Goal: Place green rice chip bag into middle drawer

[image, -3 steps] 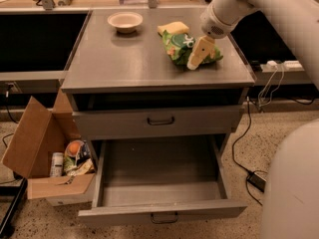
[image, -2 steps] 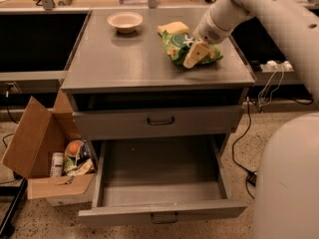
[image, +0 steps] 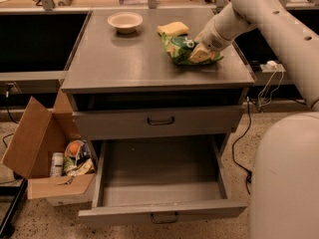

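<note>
The gripper (image: 202,54) has moved down onto the green rice chip bag (image: 178,46), unmoved on the desk (image: 124,66); grip state undeterminable. The middle drawer (image: 159,180) stays open.

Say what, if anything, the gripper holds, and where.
Cannot tell. The gripper sits on the right end of the green chip bag, which lies on the cabinet top.

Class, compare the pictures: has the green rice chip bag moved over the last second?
No. The green rice chip bag lies as before beside the yellow sponge on the cabinet top, with the tool resting on it.
</note>
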